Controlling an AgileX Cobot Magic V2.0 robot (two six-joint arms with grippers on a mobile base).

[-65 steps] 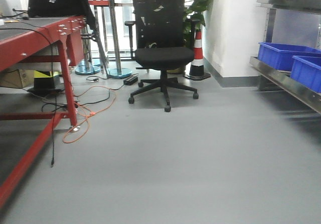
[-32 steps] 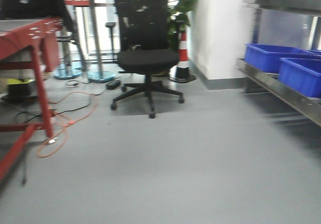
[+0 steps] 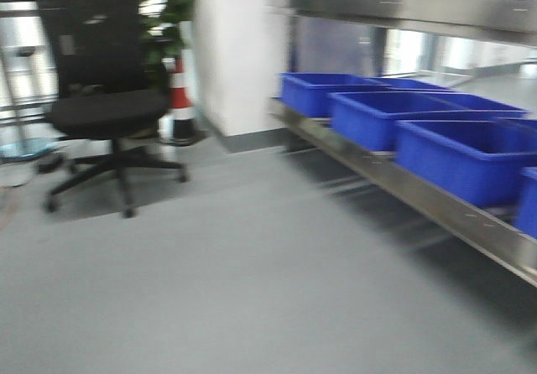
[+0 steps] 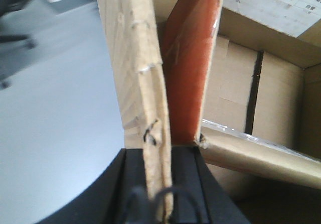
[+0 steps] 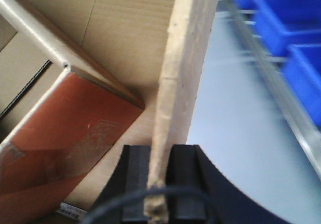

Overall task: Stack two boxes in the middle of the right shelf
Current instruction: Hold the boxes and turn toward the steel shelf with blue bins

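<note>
Left tool point(image 4: 159, 194), right tool point(image 5: 160, 191) gripping box point(image 4: 134, 58) edges, open floor point(image 3: 252, 290) beside shelf point(image 3: 453, 215)

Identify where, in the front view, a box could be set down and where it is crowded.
Free: the grey floor between the office chair and the steel shelf. Crowded: that shelf's level in view, filled by a row of blue bins, only its front lip bare. The picture's top edge cuts off the level above.

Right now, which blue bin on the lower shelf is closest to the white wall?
The leftmost blue bin, at the far end of the shelf; the other bins sit nearer the camera.
</note>
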